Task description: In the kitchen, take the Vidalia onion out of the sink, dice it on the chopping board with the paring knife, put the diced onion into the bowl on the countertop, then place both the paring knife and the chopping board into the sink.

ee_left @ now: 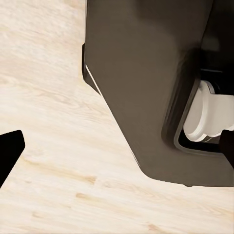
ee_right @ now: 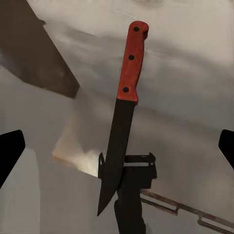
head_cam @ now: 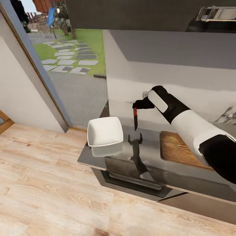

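- Left pincer (ee_left: 117, 151): released, fingers wide, hanging low over the wooden floor (head_cam: 49, 183) beside a dark grey body I can't identify. Leave it parked.
- Bowl (head_cam: 105, 131): white, looks empty, on the left end of the worktop (head_cam: 150, 154), close to the edge. It's the nearest thing to catch, so swing away from it.
- Knife (head_cam: 135, 119): in the air, point down, red handle up at the right pincer (head_cam: 136, 105), above bare worktop between bowl and board.
- Right pincer: the wrist view shows the fingers (ee_right: 9, 153) spread wide, clear of the handle. You can't tell what carries the knife, so confirm the grasp before you move.
- Board (head_cam: 177, 147): right of the knife, partly under your forearm. Likely step: carry the blade there, level and slow.
- The glossy worktop mirrors the pincer; judge height from the wrist view.
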Robot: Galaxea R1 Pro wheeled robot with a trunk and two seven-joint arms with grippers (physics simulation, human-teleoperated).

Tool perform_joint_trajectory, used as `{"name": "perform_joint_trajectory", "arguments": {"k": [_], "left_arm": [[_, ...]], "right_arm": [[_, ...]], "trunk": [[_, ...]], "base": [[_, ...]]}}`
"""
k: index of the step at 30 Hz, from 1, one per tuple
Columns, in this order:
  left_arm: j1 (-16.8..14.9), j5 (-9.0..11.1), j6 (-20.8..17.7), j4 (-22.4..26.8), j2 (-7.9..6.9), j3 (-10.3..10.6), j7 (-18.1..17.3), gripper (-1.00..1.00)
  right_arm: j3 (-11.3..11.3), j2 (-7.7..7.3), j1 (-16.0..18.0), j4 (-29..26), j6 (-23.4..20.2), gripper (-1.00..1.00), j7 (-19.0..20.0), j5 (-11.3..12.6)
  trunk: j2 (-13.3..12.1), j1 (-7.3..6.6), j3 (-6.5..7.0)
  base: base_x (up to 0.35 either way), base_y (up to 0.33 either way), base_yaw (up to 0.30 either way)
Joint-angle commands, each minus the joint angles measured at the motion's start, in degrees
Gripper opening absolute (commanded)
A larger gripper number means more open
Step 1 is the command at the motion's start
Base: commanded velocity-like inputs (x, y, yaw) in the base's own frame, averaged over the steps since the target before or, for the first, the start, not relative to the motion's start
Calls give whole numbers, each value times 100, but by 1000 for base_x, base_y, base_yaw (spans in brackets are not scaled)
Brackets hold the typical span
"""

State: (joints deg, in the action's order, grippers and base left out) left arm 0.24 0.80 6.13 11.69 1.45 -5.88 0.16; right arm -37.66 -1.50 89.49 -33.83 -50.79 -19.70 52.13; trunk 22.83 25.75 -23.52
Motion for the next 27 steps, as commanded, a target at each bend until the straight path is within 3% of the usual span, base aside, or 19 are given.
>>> {"name": "perform_joint_trajectory", "arguments": {"k": [1, 6, 16, 27], "left_arm": [[3, 8, 7, 9, 4, -27, 2, 100], [2, 8, 6, 9, 4, -27, 2, 100], [2, 8, 4, 9, 3, -27, 2, 100], [3, 8, 3, 9, 2, -27, 2, 100]], "right_arm": [[-41, -8, 7, -9, -1, 100, -46, 62], [-40, -8, 7, -9, 181, 100, -43, 64], [-40, -8, 7, -9, 235, 100, -42, 62], [-40, -8, 7, -9, 237, 100, -42, 61]], "trunk": [[9, 3, -8], [9, 3, -8], [9, 3, -8], [9, 3, -8]], "base": [[4, 3, 0], [37, 15, 0], [223, 99, 0], [21, 7, 0]]}}
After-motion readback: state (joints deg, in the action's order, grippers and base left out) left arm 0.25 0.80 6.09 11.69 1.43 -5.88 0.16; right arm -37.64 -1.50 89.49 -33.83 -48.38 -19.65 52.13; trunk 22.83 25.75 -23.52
